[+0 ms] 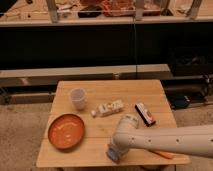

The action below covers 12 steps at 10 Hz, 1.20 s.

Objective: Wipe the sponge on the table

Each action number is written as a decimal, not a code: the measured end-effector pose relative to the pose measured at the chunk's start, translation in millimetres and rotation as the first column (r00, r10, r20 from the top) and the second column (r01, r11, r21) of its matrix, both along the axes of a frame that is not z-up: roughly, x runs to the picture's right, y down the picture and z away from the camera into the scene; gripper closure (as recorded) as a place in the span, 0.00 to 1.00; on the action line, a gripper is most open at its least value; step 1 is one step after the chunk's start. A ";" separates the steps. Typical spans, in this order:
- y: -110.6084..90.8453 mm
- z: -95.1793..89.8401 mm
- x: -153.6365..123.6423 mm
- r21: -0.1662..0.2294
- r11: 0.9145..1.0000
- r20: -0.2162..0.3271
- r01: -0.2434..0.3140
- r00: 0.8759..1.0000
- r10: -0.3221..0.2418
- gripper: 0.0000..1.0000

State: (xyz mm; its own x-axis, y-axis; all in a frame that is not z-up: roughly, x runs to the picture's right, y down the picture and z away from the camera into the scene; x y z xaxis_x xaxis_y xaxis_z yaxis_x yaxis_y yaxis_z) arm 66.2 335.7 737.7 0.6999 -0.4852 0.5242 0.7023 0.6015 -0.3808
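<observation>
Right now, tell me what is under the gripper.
Under the gripper, at the front edge of the table, part of the light-blue sponge shows. The arm covers its top, and the wood beneath it is hidden.

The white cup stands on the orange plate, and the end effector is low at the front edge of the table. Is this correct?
Not quite. In the camera view, the white cup stands on the bare table, behind the orange plate and apart from it. The end effector is indeed low at the front edge of the table.
</observation>
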 end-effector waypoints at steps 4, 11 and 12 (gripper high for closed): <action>-20.8 2.9 26.9 0.022 0.994 -0.021 -0.103 0.994 0.103 0.46; -74.4 36.3 35.5 0.002 0.980 -0.037 -0.197 0.980 0.197 0.46; -80.6 38.8 28.9 0.000 0.982 -0.031 -0.191 0.981 0.190 0.46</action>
State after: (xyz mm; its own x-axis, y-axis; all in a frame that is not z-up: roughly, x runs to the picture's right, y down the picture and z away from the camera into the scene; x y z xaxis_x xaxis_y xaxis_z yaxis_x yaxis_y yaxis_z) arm 95.1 255.1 776.5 0.7952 -0.3399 0.5020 0.5628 0.7220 -0.4026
